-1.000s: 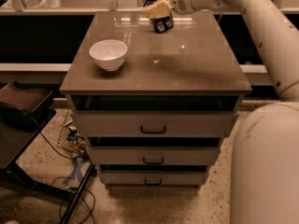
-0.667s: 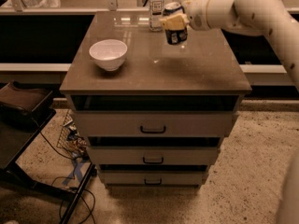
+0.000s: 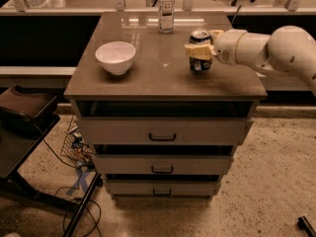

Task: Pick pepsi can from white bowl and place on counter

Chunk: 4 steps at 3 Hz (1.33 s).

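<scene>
We see the table (image 3: 163, 80) with white bowl (image 3: 115, 57) at ten o'clock, bottle (image 3: 166, 9) at twelve, pincer (image 3: 199, 51) clasping pepsi can (image 3: 200, 65) at two.

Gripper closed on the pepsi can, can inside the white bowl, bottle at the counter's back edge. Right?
Not in the white bowl. Camera view: gripper closed on the pepsi can at the right side of the counter, bowl apart on the left. Bottle is at the back edge.

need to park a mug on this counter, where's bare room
Free: the front strip of the counter, and the middle between the white bowl and the pepsi can. Crowded: right side, where the gripper grips the can, and back centre by the bottle.
</scene>
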Each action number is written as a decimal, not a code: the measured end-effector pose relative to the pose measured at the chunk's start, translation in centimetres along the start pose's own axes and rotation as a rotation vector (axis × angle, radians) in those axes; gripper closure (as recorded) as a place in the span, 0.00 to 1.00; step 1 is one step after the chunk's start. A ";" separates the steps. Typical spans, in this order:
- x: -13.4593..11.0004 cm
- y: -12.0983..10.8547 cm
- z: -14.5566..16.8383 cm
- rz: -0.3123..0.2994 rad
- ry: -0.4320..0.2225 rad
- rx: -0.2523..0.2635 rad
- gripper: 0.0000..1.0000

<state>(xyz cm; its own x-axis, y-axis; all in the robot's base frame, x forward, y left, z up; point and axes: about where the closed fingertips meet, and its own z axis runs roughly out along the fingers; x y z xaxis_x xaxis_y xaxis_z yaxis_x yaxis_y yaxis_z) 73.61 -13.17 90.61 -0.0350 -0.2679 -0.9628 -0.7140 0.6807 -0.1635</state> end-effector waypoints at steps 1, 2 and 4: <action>2.6 0.6 -1.3 0.031 -0.022 0.013 1.00; 2.5 0.6 -1.6 0.033 -0.025 0.014 0.83; 2.4 0.6 -1.6 0.033 -0.025 0.014 0.29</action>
<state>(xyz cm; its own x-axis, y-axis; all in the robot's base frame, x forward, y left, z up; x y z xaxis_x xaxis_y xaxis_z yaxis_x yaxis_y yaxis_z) 71.99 -14.50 88.59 -0.0408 -0.2287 -0.9726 -0.7028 0.6985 -0.1348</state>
